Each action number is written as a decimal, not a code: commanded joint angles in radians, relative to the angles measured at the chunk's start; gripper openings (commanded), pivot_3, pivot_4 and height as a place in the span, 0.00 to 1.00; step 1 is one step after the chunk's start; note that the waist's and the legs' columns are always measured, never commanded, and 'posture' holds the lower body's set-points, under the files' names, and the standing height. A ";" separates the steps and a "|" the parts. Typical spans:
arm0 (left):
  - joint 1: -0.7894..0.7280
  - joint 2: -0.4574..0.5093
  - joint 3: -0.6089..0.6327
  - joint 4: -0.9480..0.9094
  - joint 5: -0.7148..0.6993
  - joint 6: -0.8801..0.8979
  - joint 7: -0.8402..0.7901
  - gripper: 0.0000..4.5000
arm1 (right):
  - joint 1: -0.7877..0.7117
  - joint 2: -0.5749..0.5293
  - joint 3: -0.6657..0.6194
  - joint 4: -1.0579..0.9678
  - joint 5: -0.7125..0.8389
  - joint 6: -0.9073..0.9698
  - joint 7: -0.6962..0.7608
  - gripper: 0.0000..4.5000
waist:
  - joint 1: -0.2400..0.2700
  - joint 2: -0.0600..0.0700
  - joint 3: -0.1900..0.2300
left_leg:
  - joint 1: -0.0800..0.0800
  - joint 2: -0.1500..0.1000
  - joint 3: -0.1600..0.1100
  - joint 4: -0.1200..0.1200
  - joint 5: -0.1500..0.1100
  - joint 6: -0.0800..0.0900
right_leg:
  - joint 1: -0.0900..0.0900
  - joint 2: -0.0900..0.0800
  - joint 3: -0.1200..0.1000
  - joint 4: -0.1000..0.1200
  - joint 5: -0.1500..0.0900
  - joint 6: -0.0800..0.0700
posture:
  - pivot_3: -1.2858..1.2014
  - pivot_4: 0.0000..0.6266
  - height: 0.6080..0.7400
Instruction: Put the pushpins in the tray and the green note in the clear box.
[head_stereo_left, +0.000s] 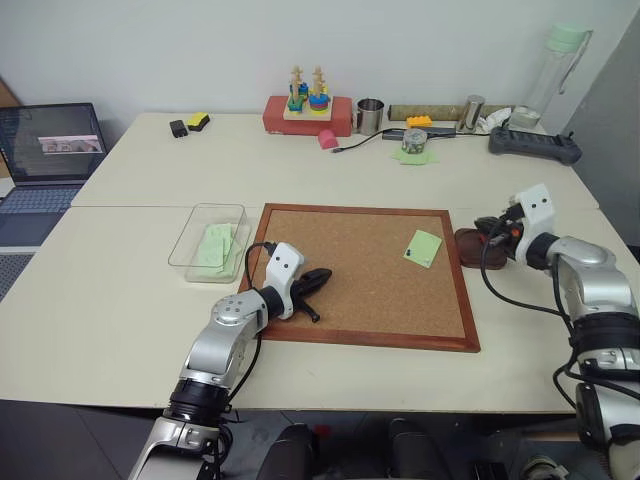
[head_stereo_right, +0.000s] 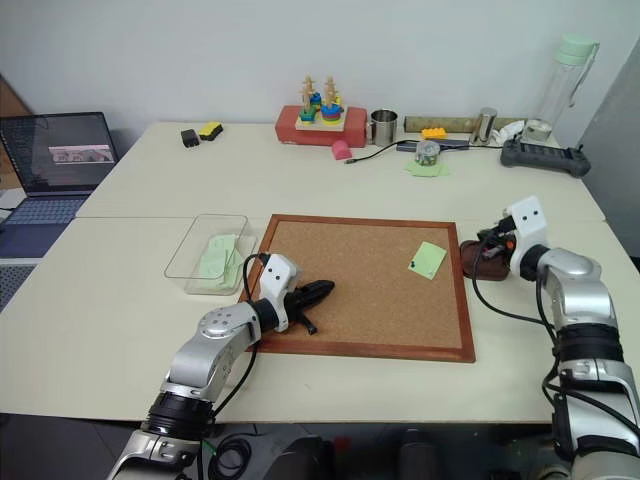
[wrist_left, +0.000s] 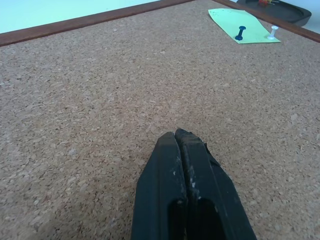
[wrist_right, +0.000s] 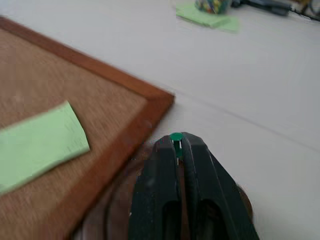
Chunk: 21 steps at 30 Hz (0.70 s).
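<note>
1. I see a wood-framed cork board (head_stereo_left: 350, 265) lying flat in the middle of the pale bench (head_stereo_left: 120, 300).
2. Off the bench's left end, an open laptop (head_stereo_left: 45, 155) shows a lit screen.
3. Along the far edge stand a red block with stacked toy figures (head_stereo_left: 307, 112), a metal cup (head_stereo_left: 369, 115) just beside it, and a black power strip (head_stereo_left: 535, 143) far right.
4. A tall clear bottle with a pale green cap (head_stereo_left: 556, 70) stands behind that strip.
5. A small jar (head_stereo_left: 414, 141) sits on a green sheet (head_stereo_left: 413, 156).

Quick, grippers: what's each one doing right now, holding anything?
Left gripper: shut, empty, over the cork board.
Right gripper: shut on a green-headed pushpin, above the tray.
</note>
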 joint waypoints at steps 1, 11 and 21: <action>0.020 -0.014 -0.058 0.034 0.010 0.026 -0.032 0.00 | 0.029 -0.029 0.016 -0.088 -0.010 0.062 0.003 0.00 | -0.001 0.000 0.000 | 0.000 0.000 0.001 0.000 0.000 0.000 | 0.000 0.000 0.000 0.000 0.000 0.000 | 0.52 0.24 1.00; 0.016 -0.019 -0.061 0.042 0.019 0.020 -0.039 0.00 | 0.056 -0.026 0.019 -0.147 0.005 0.106 0.014 0.45 | 0.002 0.000 0.000 | 0.000 0.000 0.001 0.000 0.000 0.000 | 0.001 0.000 -0.001 0.000 0.000 0.000 | 0.52 0.24 1.00; 0.024 -0.019 -0.055 0.041 0.024 0.018 -0.038 0.00 | 0.145 -0.097 0.017 -0.409 0.140 0.156 0.233 0.71 | 0.005 0.000 0.000 | 0.000 0.000 0.000 0.000 0.000 0.000 | 0.001 0.000 -0.001 -0.001 0.000 0.001 | 0.52 0.24 1.00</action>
